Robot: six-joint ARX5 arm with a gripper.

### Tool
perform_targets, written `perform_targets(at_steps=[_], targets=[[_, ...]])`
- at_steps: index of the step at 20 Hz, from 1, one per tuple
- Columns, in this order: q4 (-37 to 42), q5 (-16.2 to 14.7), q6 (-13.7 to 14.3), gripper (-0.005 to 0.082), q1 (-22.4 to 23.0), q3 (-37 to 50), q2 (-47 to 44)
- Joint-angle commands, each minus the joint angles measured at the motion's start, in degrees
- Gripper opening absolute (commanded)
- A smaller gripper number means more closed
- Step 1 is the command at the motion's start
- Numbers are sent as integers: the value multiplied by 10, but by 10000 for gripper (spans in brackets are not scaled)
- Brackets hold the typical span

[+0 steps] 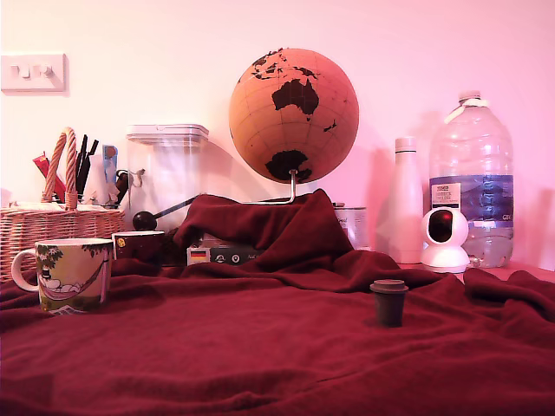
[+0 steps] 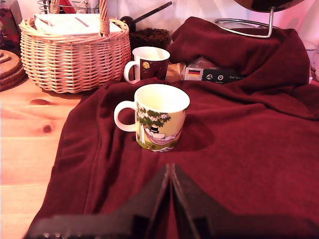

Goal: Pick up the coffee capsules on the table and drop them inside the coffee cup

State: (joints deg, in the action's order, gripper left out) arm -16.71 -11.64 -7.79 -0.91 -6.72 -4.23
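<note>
The small dark grey-brown capsule [image 1: 388, 302] stands on the dark red fleece-covered worktop [image 1: 260, 347] at the exterior view's lower right, unseen by the wrist view. The cream cartoon-print mug [image 1: 74, 274] sits at lower left. Only the wrist view shows the fingers [image 2: 170, 172], pressed together, empty.

open cloth [image 1: 260, 347] between cup [image 1: 74, 275] and capsule [image 1: 388, 302]
</note>
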Motion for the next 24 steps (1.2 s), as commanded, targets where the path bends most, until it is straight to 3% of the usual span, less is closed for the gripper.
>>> perform_targets(at_steps=[1,7,11,14,17,22,24], targets=[[22,0,3,-19,-1,10,40],[28,-4,-4,-19,0,10,40],[92,-54,-24,-19,0,10,39],[105,-82,-58,-19,0,10,30],[117,-116,-68,-19,0,9,-5],[172,-148,-65,-19,37,-14,-101],[188,-149,-35,-19,65,-25,-143]])
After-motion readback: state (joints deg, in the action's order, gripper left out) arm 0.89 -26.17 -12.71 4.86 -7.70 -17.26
